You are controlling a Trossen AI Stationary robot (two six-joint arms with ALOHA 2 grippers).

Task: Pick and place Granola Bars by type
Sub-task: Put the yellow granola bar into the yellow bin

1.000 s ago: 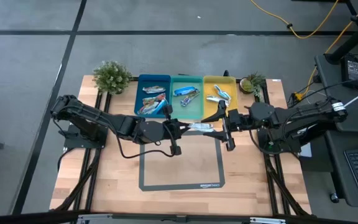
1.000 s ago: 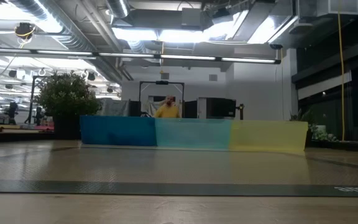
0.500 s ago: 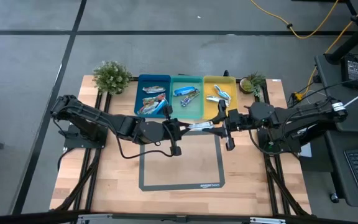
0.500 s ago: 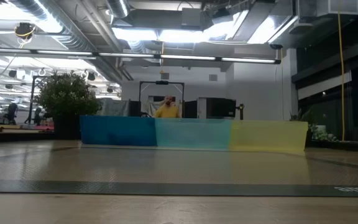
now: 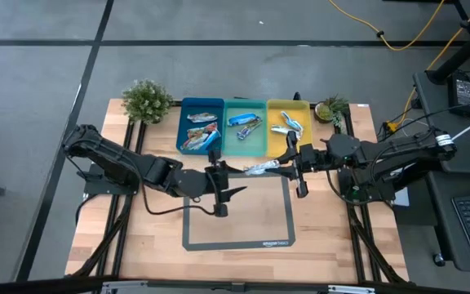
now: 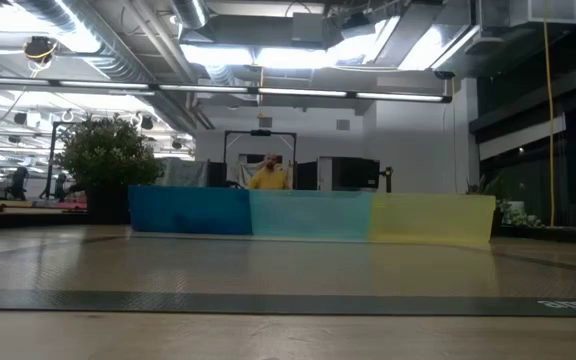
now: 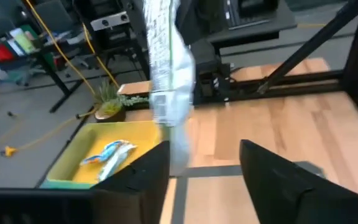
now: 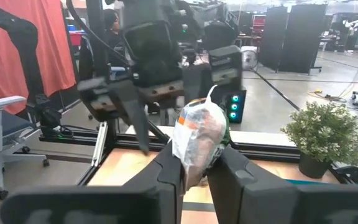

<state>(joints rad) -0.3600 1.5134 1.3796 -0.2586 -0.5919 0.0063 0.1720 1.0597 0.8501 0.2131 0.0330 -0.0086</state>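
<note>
A silver-wrapped granola bar (image 5: 261, 167) hangs in the air over the middle of the table, above the near edge of the bins. My right gripper (image 5: 281, 165) is shut on it from the table's right. My left gripper (image 5: 237, 181) stands open just left and near of the bar, with nothing between its fingers (image 7: 148, 180). The bar (image 7: 166, 81) shows past them in the left wrist view. More granola bars lie in the blue bin (image 5: 201, 114), the teal bin (image 5: 246, 140) and the yellow bin (image 5: 277, 110). My right gripper pinches the bar's right end (image 8: 196, 149) between its two fingers (image 8: 174, 167). The fingers lie level and come from the table's right, along the bar. The bar sticks out toward the table's left, lifted clear of the table.
The three bins stand in a row at the table's far edge, between a bushy plant (image 5: 147, 100) and a small plant (image 5: 330, 109). A dark rectangular outline (image 5: 237, 242) marks the wood near the front edge. A person in yellow (image 6: 269, 177) is beyond the table.
My left gripper has let go of the silver bar and drawn back toward the table's left and near edges. The bar has stayed where it was, level in the air, in my right gripper.
</note>
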